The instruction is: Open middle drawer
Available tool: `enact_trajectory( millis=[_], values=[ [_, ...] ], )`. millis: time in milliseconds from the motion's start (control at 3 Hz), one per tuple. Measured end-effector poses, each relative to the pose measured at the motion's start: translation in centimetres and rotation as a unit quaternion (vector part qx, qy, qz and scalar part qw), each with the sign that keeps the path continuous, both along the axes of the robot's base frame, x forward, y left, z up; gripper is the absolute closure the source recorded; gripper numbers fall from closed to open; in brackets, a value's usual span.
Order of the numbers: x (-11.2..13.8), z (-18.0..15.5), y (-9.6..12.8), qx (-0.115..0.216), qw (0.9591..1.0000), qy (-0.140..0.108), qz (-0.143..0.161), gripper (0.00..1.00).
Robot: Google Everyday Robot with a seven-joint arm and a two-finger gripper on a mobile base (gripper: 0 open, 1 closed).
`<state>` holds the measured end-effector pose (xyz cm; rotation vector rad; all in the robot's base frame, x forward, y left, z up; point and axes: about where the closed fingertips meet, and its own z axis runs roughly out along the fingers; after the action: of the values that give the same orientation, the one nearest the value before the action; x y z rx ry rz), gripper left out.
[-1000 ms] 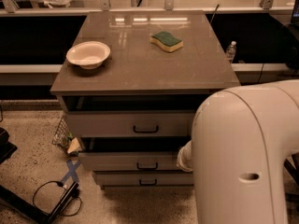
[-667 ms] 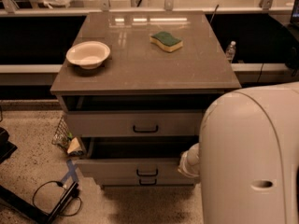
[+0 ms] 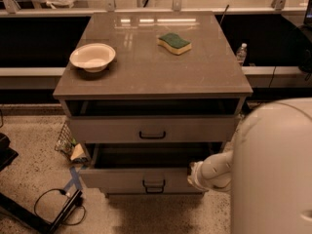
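The grey cabinet (image 3: pixel 151 77) has stacked drawers. The middle drawer (image 3: pixel 122 178) is pulled well out towards me, and its dark inside (image 3: pixel 146 157) shows above its low front. Its small black bar handle (image 3: pixel 153 185) is at the centre. The taller top drawer (image 3: pixel 112 129) with the wider black handle (image 3: pixel 152 135) sits slightly out above it. The lowest drawer is hidden under the middle one. My white arm (image 3: pixel 273 169) fills the lower right. My gripper (image 3: pixel 193 174) is at the right end of the middle drawer's front, just right of the handle.
A white bowl (image 3: pixel 92 57) and a green-and-yellow sponge (image 3: pixel 174 43) lie on the cabinet top. A water bottle (image 3: pixel 241 53) stands at the right behind it. Black cables (image 3: pixel 53 206), blue tape (image 3: pixel 73 177) and a wire basket (image 3: pixel 65 139) are on the floor at the left.
The middle drawer has slid further out towards me. My arm and gripper have drawn back with it, down and to the right.
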<state>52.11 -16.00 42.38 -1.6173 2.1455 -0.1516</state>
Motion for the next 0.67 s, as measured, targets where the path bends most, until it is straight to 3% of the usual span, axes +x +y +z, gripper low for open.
enact_trajectory(
  millis=[667],
  values=[
    [-0.16,0.36,-0.02,0.001,1.0,0.0,0.0,1.0]
  ],
)
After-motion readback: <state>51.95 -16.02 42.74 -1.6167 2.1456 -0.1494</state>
